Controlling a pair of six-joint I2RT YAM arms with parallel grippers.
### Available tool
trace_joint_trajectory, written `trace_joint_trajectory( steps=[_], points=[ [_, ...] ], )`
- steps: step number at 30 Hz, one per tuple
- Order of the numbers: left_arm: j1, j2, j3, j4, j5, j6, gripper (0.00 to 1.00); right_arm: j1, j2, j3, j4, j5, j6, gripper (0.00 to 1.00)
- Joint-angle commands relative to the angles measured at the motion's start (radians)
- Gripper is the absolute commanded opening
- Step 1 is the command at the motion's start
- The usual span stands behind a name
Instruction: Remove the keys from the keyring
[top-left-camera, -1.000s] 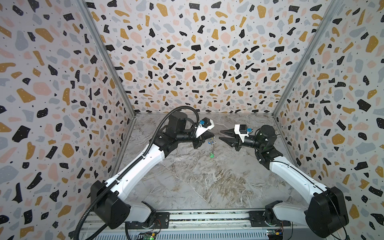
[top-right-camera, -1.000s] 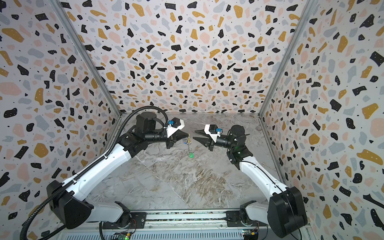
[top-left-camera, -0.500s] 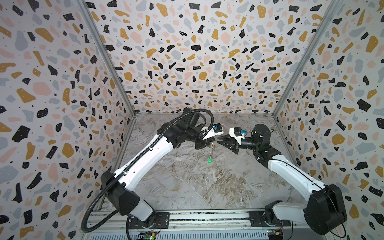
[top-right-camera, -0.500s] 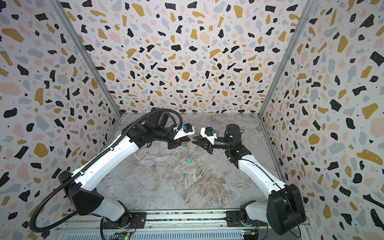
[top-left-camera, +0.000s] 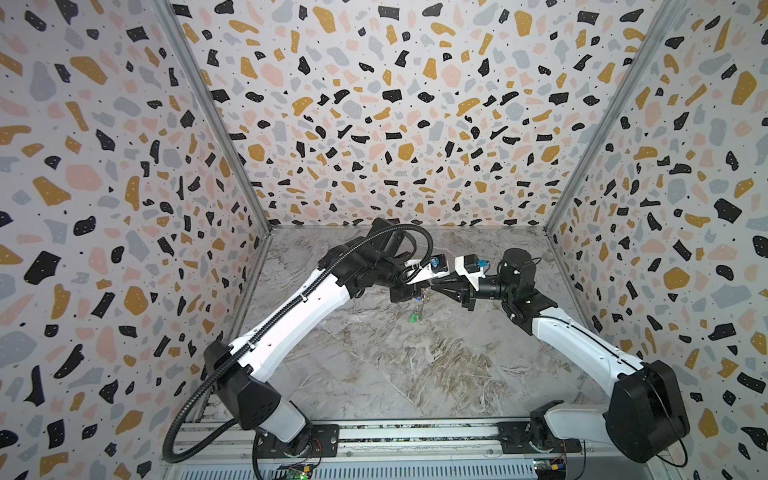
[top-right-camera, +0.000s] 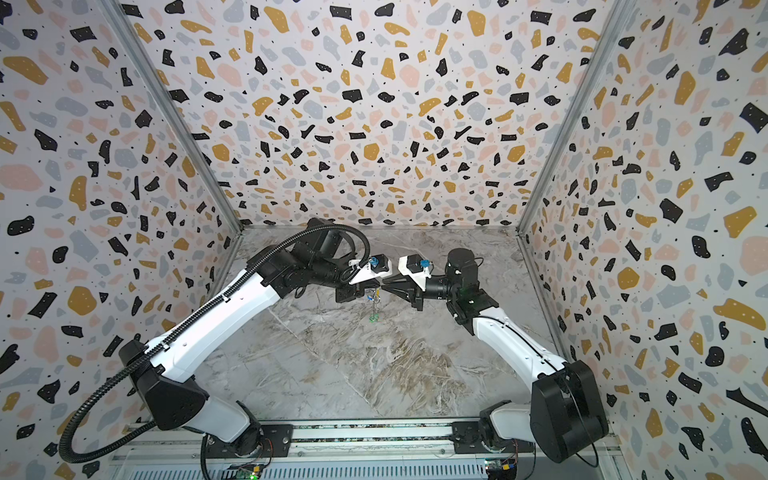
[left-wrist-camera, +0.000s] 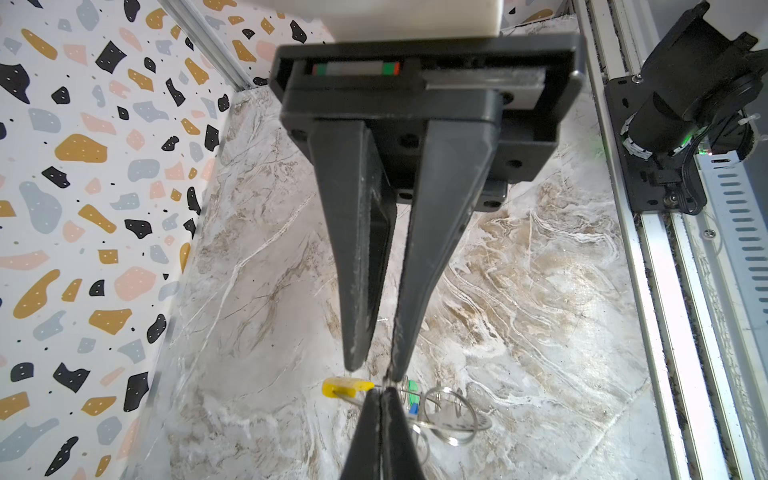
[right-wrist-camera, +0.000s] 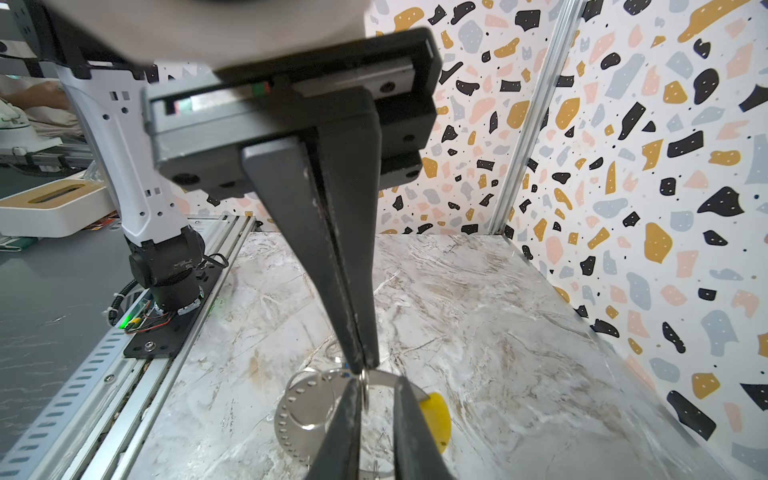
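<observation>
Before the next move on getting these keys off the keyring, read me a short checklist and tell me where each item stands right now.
1. Left gripper clamped on the keyring, beside its yellow arc: ok.
2. Right gripper closed on a metal loop: not yet, still closing.
3. Which loop that is, the keyring or a key's own: cannot tell.
4. Keys off the keyring: not ok; the green-tagged key and blue-tagged key both hang there.
5. Both keys clear of the table: ok, they dangle below the raised grippers in both top views.
</observation>
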Motion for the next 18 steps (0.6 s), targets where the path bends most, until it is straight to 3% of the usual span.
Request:
trace_joint_trajectory(
  steps=[1, 6, 15, 16, 18],
  points=[
    [-0.008, -0.005, 0.029, 0.018, 0.004, 0.009, 0.0, 0.005, 0.001, 0.024, 0.007, -0.018, 0.016, 0.17],
    [-0.013, -0.004, 0.026, 0.019, 0.009, 0.017, 0.0, 0.01, 0.008, 0.025, 0.013, -0.021, 0.019, 0.15],
    [-0.018, 0.008, 0.023, 0.01, -0.004, 0.031, 0.0, 0.011, 0.005, 0.019, 0.025, -0.025, 0.021, 0.0],
    [-0.014, 0.001, 0.02, 0.022, -0.006, 0.02, 0.06, 0.011, 0.005, 0.015, 0.031, -0.027, 0.022, 0.0],
    [0.023, -0.034, -0.036, 0.115, 0.039, -0.027, 0.29, 0.01, 0.006, 0.003, 0.056, -0.026, 0.041, 0.0]
  ],
)
